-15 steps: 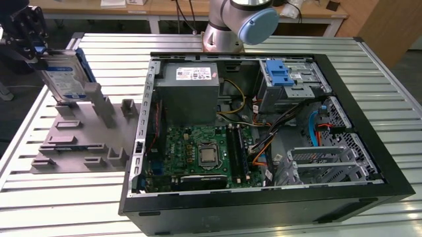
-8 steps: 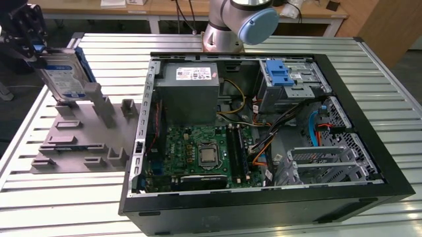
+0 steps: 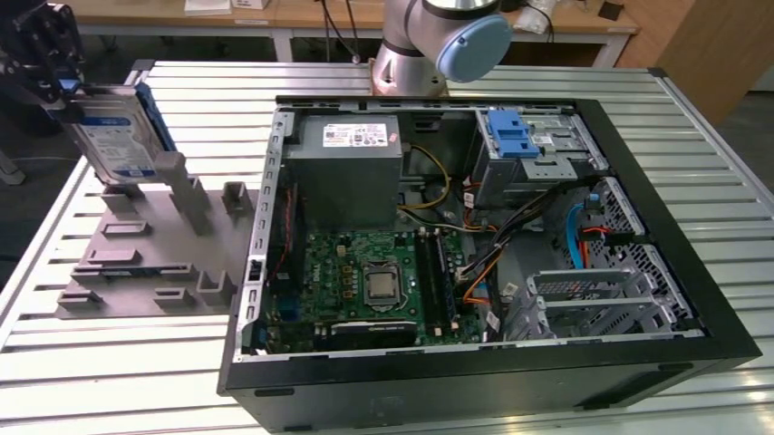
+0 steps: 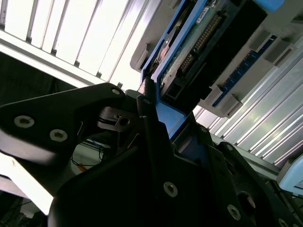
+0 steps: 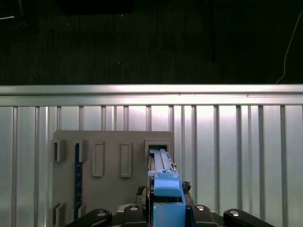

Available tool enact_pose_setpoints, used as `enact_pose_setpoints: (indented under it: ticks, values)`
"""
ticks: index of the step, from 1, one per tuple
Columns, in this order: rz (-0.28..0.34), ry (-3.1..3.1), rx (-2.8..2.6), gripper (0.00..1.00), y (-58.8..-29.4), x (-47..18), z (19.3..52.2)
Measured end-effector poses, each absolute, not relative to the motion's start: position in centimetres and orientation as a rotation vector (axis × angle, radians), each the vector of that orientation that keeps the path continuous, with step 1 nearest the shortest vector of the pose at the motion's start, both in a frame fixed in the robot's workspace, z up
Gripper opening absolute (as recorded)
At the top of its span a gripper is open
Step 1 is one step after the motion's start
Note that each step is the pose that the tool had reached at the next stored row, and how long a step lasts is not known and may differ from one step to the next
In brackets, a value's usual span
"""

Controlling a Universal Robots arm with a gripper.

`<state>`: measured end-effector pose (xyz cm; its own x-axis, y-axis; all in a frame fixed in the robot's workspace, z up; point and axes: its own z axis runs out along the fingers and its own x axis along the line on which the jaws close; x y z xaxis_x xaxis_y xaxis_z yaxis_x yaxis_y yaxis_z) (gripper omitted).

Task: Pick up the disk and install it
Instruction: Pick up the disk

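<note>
In the exterior view, the hand (image 3: 63,89) sat at ten o'clock in the scene, closed on the upper end of the disk (image 3: 115,136). The drive stood nearly upright, leaning a little, over the grey holding fixture (image 3: 145,263) on the slatted bench (image 3: 121,362). Its lower edge was level with the fixture's posts, and I could not tell whether it had cleared them. The open computer case (image 3: 484,390) lay at three o'clock from the fixture. Its metal drive cage (image 3: 550,159), with a blue latch bracket (image 3: 514,134) on top, sat toward one o'clock in the scene, well apart from the drive.

In the second wrist view, the dark fingers (image 4: 147,113) pinched the drive's blue end handle. The circuit-board side of the disk (image 4: 189,52) ran away from the hand (image 4: 161,118).

In the first wrist view, the disk (image 5: 163,175) showed edge-on, running from the hand (image 5: 168,218) toward a slot in the fixture (image 5: 109,142).

By my judgement, the pick-up step was in hand and the install had not begun. Getting to the cage would call for a lift clear of the posts and for turning the drive to match the bay.
</note>
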<state>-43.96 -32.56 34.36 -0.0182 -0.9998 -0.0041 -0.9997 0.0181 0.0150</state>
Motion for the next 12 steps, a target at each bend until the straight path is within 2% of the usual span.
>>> enact_pose_setpoints:
  ticks: [12]
  values:
    - [-0.021,-2.236,2.196,0.36,-32.56,-43.96,34.98]
